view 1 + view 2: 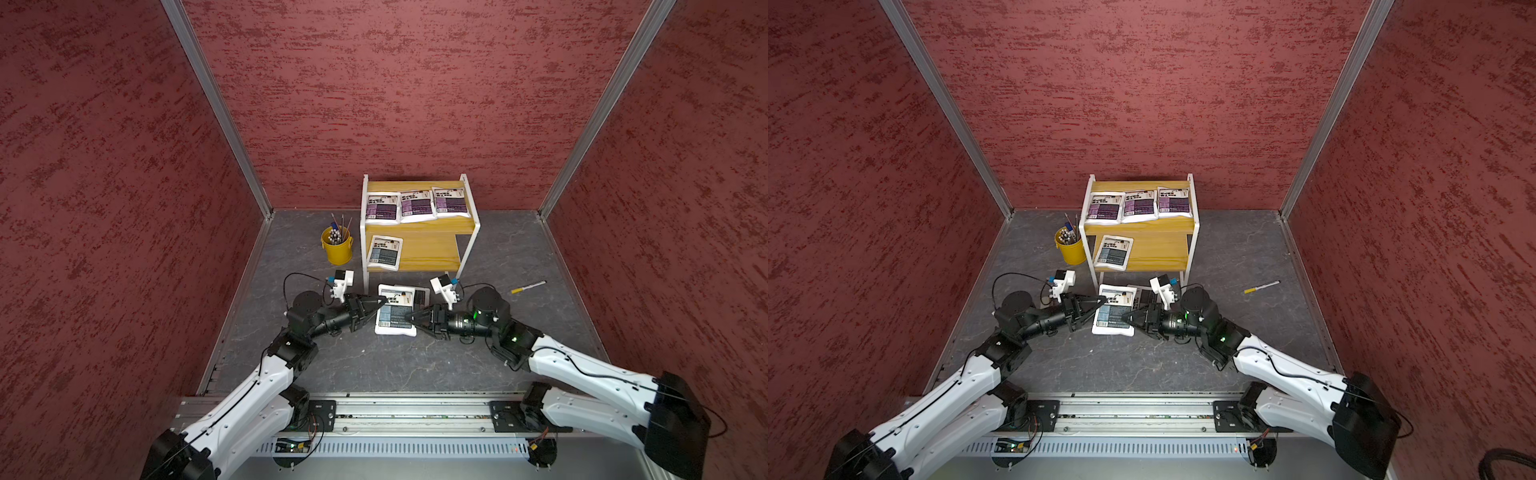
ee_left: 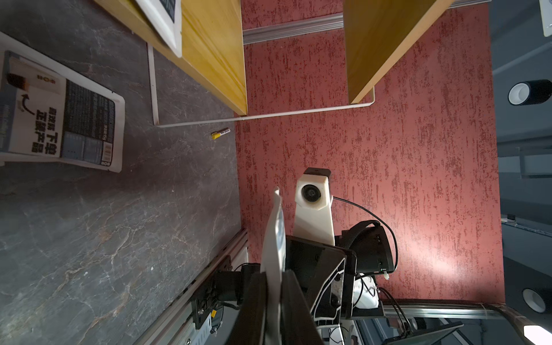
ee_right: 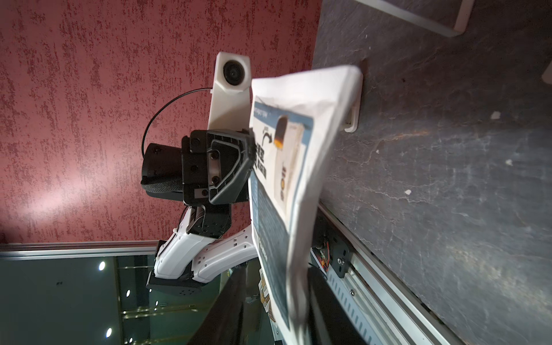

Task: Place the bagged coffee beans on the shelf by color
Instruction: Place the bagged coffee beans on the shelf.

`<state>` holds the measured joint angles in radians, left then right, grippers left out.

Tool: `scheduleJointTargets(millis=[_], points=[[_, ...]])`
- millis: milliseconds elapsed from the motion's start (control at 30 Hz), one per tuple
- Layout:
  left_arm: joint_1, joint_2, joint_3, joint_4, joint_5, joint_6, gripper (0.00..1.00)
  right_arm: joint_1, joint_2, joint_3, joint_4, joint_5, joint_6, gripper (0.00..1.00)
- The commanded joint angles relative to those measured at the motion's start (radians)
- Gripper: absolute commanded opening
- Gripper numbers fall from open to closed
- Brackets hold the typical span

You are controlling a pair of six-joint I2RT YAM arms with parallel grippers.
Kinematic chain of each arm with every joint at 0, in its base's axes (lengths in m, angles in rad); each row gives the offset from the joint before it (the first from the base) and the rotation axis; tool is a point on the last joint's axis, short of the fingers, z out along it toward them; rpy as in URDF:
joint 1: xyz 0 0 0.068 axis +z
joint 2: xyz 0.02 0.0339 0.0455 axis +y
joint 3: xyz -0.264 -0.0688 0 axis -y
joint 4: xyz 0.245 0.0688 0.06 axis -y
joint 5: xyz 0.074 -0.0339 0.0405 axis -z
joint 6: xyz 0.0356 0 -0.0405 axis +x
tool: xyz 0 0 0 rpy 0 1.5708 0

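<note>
A small two-tier shelf (image 1: 432, 249) stands at the back of a dark stone-patterned table (image 1: 374, 365), and two robot arms reach toward it. The sorting looks about two-thirds done. Three purple pouches (image 1: 415, 205) lie side by side on the shelf's upper board, and one blue-grey pouch (image 1: 385, 252) lies at the left end of its lower board, with the rest of that board bare. Just in front of the shelf, a second blue-grey pouch (image 1: 395, 316) is held raised between the arms. The left fingers (image 1: 370, 302) are pinched shut on its left edge. The right fingers (image 1: 417, 318) straddle the opposite edge, but it cannot be told whether they press on it. A third blue-grey pouch (image 1: 420, 296) lies flat on the table partly beneath it, not yet shelved. A yellow bucket of pens (image 1: 337, 249) stands just left of the shelf, and a loose marker (image 1: 528, 286) lies well off to the shelf's right. Neither seems to block the way to the lower board.
</note>
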<state>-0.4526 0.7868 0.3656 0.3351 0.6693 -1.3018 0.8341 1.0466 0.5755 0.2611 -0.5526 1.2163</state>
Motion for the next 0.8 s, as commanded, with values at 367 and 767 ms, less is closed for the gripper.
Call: scheduleJointTargets(millis=[367,767], points=[[0.005,-0.043,-0.09,0.16,-0.107,-0.085,0.06,0.005,0.065,-0.041,0.194,0.032,0.087,0.42],[0.004,-0.013,-0.091,0.207,-0.132,-0.093,0.07,0.032,0.099,-0.049,0.257,0.043,0.11,0.26]])
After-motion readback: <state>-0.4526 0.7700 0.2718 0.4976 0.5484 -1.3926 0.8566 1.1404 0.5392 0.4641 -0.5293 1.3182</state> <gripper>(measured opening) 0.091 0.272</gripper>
